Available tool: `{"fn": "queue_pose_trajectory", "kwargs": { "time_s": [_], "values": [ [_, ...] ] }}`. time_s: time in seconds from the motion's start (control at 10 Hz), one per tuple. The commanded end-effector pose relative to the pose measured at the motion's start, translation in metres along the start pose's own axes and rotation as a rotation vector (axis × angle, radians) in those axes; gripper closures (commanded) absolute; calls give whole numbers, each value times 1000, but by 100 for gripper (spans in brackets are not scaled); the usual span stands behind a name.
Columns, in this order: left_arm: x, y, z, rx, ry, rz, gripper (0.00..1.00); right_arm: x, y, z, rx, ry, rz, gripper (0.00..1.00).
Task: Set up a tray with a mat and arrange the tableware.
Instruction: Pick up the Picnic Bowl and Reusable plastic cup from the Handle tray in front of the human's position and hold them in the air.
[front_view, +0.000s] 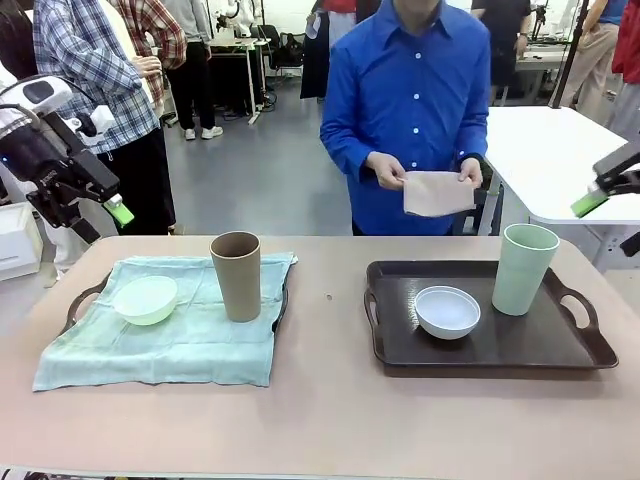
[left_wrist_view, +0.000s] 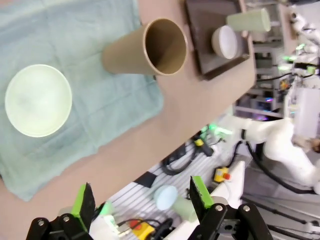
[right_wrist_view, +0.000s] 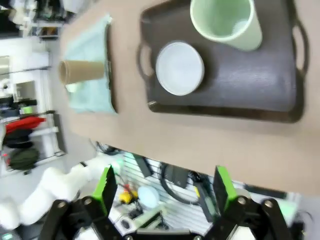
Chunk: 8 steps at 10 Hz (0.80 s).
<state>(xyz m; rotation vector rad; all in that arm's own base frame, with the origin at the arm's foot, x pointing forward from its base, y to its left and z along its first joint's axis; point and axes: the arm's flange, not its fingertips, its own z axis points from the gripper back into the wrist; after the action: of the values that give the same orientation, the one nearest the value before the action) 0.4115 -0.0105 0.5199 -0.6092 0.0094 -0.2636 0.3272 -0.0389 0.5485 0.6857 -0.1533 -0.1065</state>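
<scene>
A teal mat covers the left tray; on it stand a mint green bowl and a tall brown cup. The bare dark tray on the right holds a white bowl and a pale green cup. At the far side a person holds a beige mat in both hands. My left gripper hangs open above the table's left end, empty, its pads clear of the mint bowl and brown cup. My right gripper is open and empty at the right edge, high over the dark tray.
A white table stands behind at the right. Other people stand in the background at the left. Bare tabletop lies between the two trays and along the near edge.
</scene>
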Motion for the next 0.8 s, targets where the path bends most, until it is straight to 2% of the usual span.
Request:
{"fn": "queue_pose_trajectory", "kwargs": {
  "time_s": [0.0, 0.3, 0.4, 0.5, 0.7],
  "values": [
    [4, 20, 8, -148, -36, 67, 0, -7, -25, 12, 212, -47, 31, 0],
    [-7, 70, 24, -354, -83, 151, 0, -20, -79, 21, 317, -44, -42, 0],
    [-9, 90, 33, -403, -95, 182, 0, -27, -96, 20, 339, -7, -62, 0],
    [-15, 104, 43, -450, -133, 198, 0, -36, -110, 20, 352, 17, -65, 0],
    [-37, 132, 66, -528, -225, 229, 0, -60, -137, 26, 413, -2, -80, 0]
  ]
}}
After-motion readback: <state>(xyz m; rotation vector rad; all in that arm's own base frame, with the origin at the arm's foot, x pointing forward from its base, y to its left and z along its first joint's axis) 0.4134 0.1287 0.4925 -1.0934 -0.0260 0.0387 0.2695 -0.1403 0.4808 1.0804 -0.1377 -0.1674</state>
